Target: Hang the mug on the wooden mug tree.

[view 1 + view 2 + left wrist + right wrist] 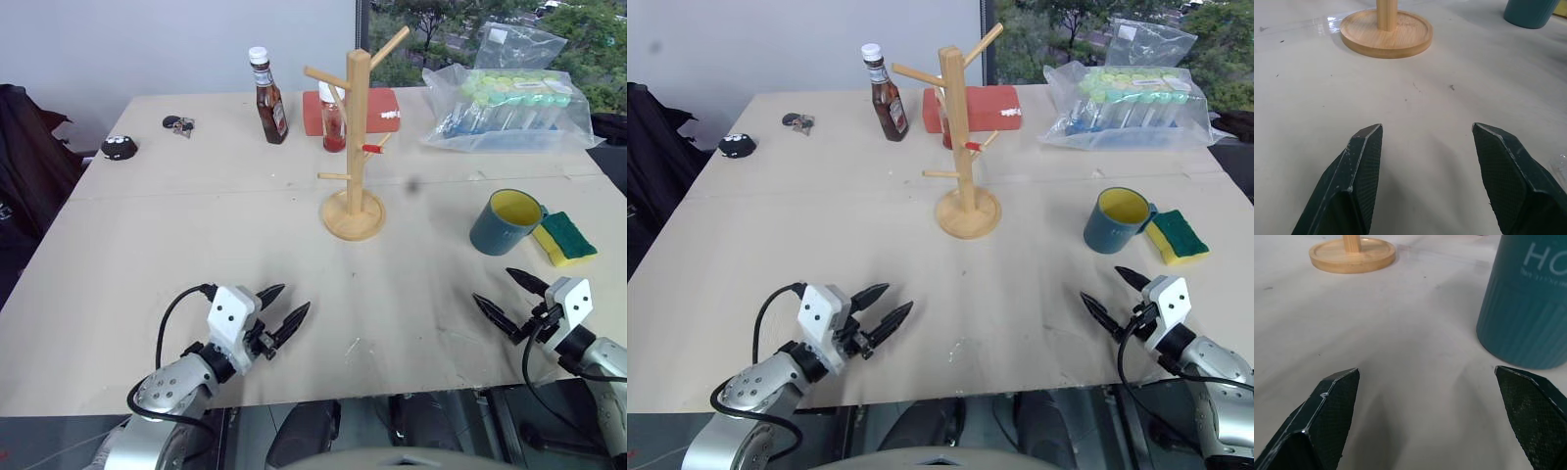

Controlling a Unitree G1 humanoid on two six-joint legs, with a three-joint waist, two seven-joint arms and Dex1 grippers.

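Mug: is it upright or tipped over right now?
Upright. The mug stands on its base on the table, its yellow inside open upward, beside the sponge.

teal mug with yellow inside, pale wooden mug tree, red-tipped peg

I see even, soft daylight coming from the window behind the table. Shadows are faint and short beneath the mug tree and mug. A pale glare patch sits beside the tree's base in my left wrist view. Head views stay sharp; close fingertips look slightly soft.
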